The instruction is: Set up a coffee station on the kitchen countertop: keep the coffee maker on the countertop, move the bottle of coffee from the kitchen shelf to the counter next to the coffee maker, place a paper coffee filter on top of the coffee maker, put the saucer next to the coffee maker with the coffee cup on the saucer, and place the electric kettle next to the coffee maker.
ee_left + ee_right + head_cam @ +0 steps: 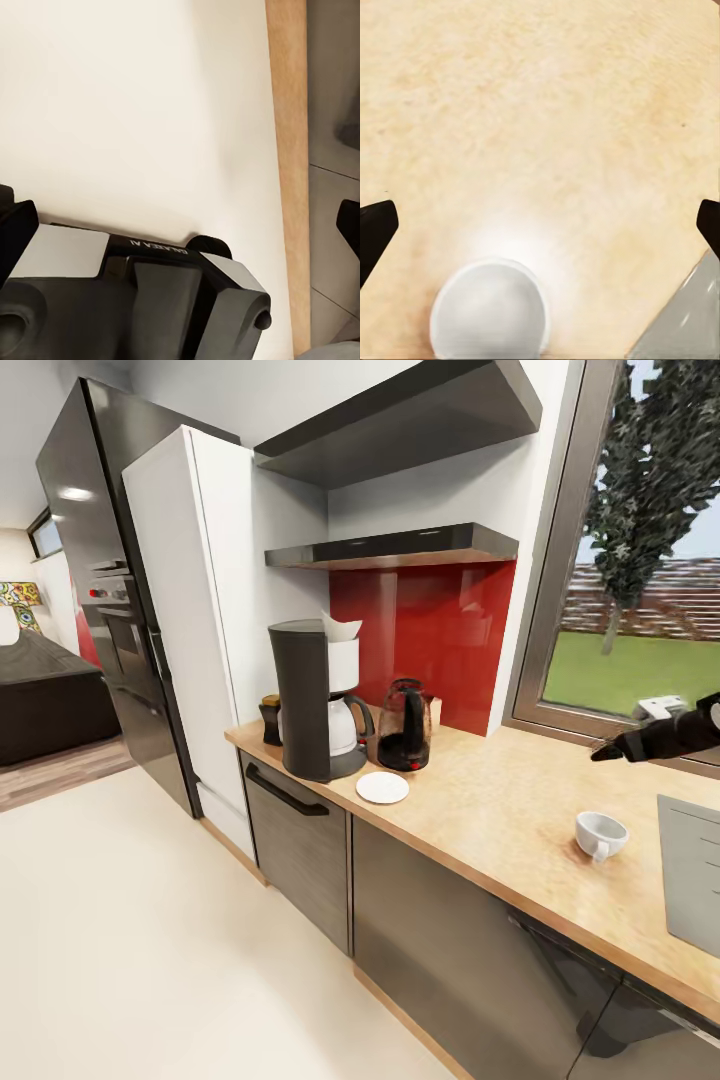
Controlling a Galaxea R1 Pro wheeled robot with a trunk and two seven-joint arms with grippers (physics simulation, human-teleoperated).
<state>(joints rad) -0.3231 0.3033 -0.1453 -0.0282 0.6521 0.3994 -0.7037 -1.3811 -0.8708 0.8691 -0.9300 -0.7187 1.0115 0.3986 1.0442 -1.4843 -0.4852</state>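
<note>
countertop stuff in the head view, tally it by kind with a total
coffee maker: 1
paper coffee filter, on top of the coffee maker: 1
electric kettle: 1
saucer: 1
coffee cup, off the saucer: 1
dark bottle, partly behind the coffee maker: 1
total: 6

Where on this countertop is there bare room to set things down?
Bare wood lies between the saucer and the coffee cup, back to the window sill. Crowded around the coffee maker, with the electric kettle beside it.
</note>
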